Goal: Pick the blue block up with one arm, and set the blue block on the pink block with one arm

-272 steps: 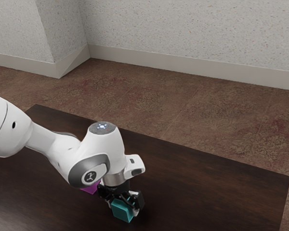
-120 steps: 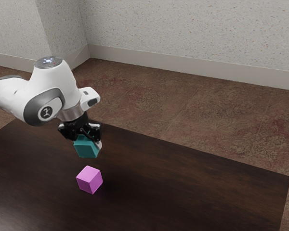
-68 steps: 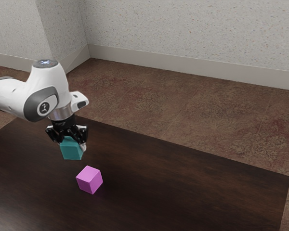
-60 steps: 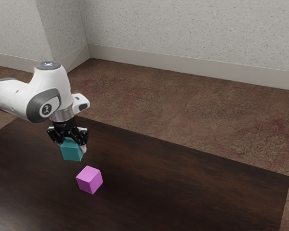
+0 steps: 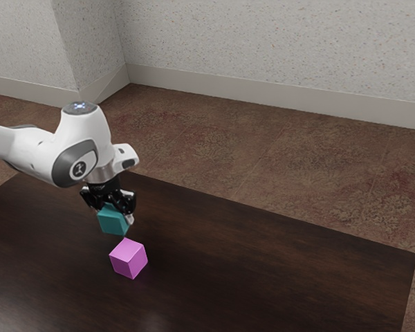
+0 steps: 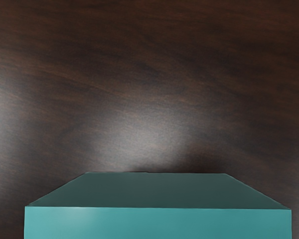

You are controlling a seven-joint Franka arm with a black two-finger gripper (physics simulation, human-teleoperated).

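My gripper is shut on the blue block, a teal cube that hangs in the air above the dark table. The pink block rests on the table just below it and slightly toward the exterior view's right. A small gap separates the two blocks. In the wrist view the blue block looms large under my hand, with dark wood grain beyond it.
The dark wooden table's far edge runs diagonally behind the blocks, and its right corner lies at the exterior view's right. Beyond it are brown carpet and a white baseboard.
I lifted the blue block off the table from beside the pink block, swung it toward the exterior view's left, and have now brought it back right and lower, close above the pink block.
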